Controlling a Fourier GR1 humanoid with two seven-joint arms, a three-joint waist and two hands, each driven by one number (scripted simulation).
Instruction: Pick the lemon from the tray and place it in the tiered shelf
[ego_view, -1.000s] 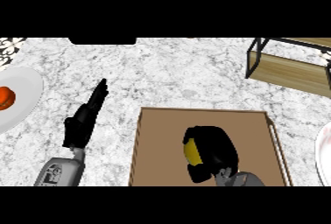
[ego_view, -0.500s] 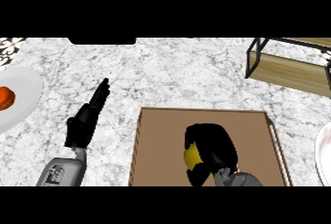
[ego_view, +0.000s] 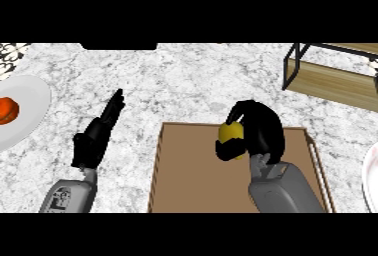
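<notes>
Holding the lemon (ego_view: 231, 132) is my right hand (ego_view: 255, 134): the fingers and thumb curl round the fruit, so that only a yellow patch shows between them. The hand and its load sit over the far edge of the tray (ego_view: 192, 175), near the middle of that edge. Whether the lemon is lifted free of the tray's surface or touching it cannot be read from this steep downward view; I judge it lifted, since the hand sits high over the tray's rim.

Status of the task, as I judge it:
1. Grasp of the lemon: done.
2. Lift from the tray: probably under way.
3. Carry to the tiered shelf (ego_view: 332, 75): not yet done. The shelf stands at the far right of the counter (ego_view: 184, 75), well apart from my right hand, with bare marble between.
4. Placement on a wooden tier and release: not yet done.

What is left calls for a move away from me and to the right, past the shelf's black wire frame, then a lowering onto a tier before the fingers let go.

My left hand (ego_view: 96, 137) lies on the counter to the left of the tray, fingers straight, holding nothing. A white plate (ego_view: 29, 100) with an orange-red item on it sits at the left edge; it has no part in this task.
</notes>
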